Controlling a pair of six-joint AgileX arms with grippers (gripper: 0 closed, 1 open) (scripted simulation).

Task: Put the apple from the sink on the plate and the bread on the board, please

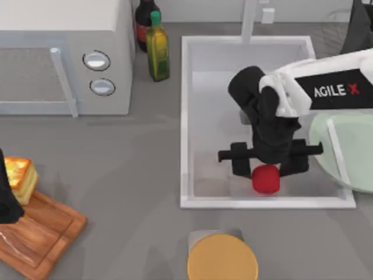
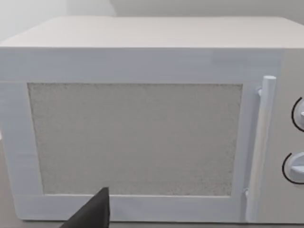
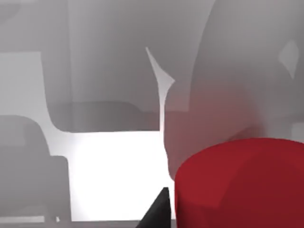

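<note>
Right gripper [image 1: 267, 169] reached down into sink [image 1: 186, 116], fingers straddling apple [image 1: 266, 178], grip unconfirmed, for carry to plate [image 1: 349, 151] at right.

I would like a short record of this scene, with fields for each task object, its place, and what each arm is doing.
apple: in the sink, near its front wall, under the right gripper
sink: white basin, right half of the table
plate: pale green, overlapping the sink's right rim
bread: at the board's far end, by the left arm
board: wooden, front left corner of the table
right gripper: lowered into the sink, around the apple
left gripper: at the table's left edge, facing the microwave
</note>
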